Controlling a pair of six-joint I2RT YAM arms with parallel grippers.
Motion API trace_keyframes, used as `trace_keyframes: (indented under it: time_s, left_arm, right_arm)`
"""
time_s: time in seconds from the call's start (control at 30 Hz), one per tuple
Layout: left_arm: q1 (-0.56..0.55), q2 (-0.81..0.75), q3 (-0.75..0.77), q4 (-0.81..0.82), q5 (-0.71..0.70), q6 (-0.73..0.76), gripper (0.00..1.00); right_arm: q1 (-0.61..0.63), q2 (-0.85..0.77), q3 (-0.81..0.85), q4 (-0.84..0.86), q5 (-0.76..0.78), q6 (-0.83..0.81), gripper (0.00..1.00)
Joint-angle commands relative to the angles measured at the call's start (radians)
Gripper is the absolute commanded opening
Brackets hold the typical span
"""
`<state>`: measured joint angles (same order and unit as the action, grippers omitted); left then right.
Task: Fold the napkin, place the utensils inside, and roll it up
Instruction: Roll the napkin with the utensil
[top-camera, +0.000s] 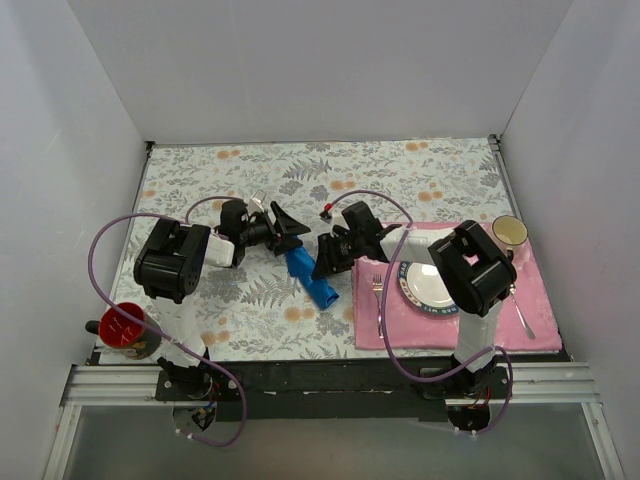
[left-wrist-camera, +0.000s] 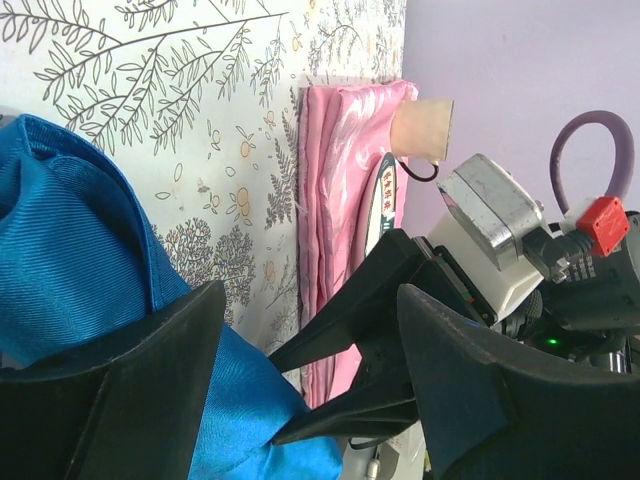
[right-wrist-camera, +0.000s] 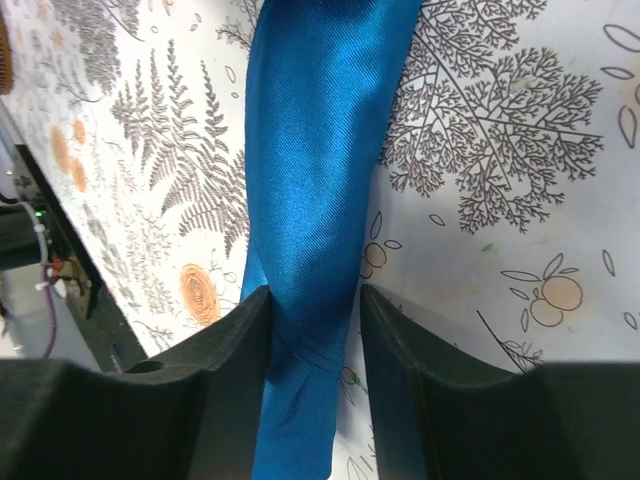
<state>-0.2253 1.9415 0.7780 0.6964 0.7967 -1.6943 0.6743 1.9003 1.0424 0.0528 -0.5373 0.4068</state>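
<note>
The napkin (top-camera: 311, 276) lies on the patterned table as a narrow blue roll between the two arms. In the right wrist view the napkin (right-wrist-camera: 320, 150) runs lengthways between the fingers of my right gripper (right-wrist-camera: 315, 295). The left finger touches the cloth and a small gap shows at the right finger. My right gripper (top-camera: 328, 260) sits over the roll's middle. My left gripper (top-camera: 291, 232) is at the roll's far end, jaws wide apart. In its own view my left gripper (left-wrist-camera: 310, 300) has the napkin (left-wrist-camera: 70, 250) beside its left finger. The utensils are in plain view.
A pink placemat (top-camera: 400, 322) lies to the right with a plate (top-camera: 430, 285), a fork (top-camera: 377, 290), a spoon (top-camera: 521, 310) and a tan cup (top-camera: 510, 230). A red mug (top-camera: 125, 328) stands at the near left corner. White walls enclose the table.
</note>
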Motion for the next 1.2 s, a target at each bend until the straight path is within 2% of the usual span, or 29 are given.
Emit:
trace_keyframes:
  time_s: [0.0, 0.03, 0.1, 0.17, 0.2, 0.33, 0.43, 0.5, 0.6, 0.67, 0.9, 1.03, 1.17]
  left_arm:
    - [0.007, -0.003, 0.001, -0.084, -0.068, 0.058, 0.70]
    - [0.007, -0.004, -0.003, -0.080, -0.067, 0.055, 0.70]
    - [0.006, -0.007, -0.006, -0.077, -0.068, 0.054, 0.70]
    - [0.006, -0.012, -0.008, -0.080, -0.068, 0.056, 0.70]
    - [0.006, -0.013, -0.009, -0.080, -0.067, 0.056, 0.70]
    - [0.006, -0.018, 0.000, -0.089, -0.067, 0.061, 0.70]
    - [0.007, -0.015, 0.006, -0.090, -0.065, 0.061, 0.70]
    - [0.006, -0.013, 0.007, -0.090, -0.065, 0.059, 0.70]
    - [0.006, -0.013, 0.009, -0.089, -0.060, 0.058, 0.70]
    - [0.006, -0.013, 0.010, -0.093, -0.054, 0.055, 0.70]
    - [0.004, -0.033, 0.044, -0.141, -0.014, 0.045, 0.71]
    - [0.004, -0.061, 0.084, -0.195, 0.027, 0.047, 0.80]
    - [0.006, -0.108, 0.136, -0.264, 0.044, 0.055, 0.84]
  right_arm:
    - [0.027, 0.011, -0.021, -0.182, 0.126, -0.094, 0.42]
    - [0.030, 0.006, -0.012, -0.198, 0.132, -0.098, 0.38]
    - [0.039, -0.020, -0.004, -0.217, 0.137, -0.102, 0.39]
    - [0.045, -0.058, -0.007, -0.222, 0.140, -0.099, 0.44]
    - [0.051, -0.070, -0.021, -0.222, 0.140, -0.097, 0.51]
    - [0.065, -0.122, -0.089, -0.208, 0.149, -0.091, 0.55]
    - [0.079, -0.132, -0.160, -0.168, 0.152, -0.079, 0.54]
    - [0.085, -0.124, -0.185, -0.140, 0.148, -0.068, 0.49]
    - [0.093, -0.113, -0.182, -0.143, 0.151, -0.065, 0.43]
    - [0.093, -0.124, -0.139, -0.169, 0.167, -0.068, 0.43]
    - [0.091, -0.170, 0.033, -0.278, 0.281, -0.099, 0.70]
    - [0.091, -0.132, 0.100, -0.280, 0.295, -0.094, 0.75]
    - [0.084, -0.090, 0.133, -0.262, 0.290, -0.085, 0.78]
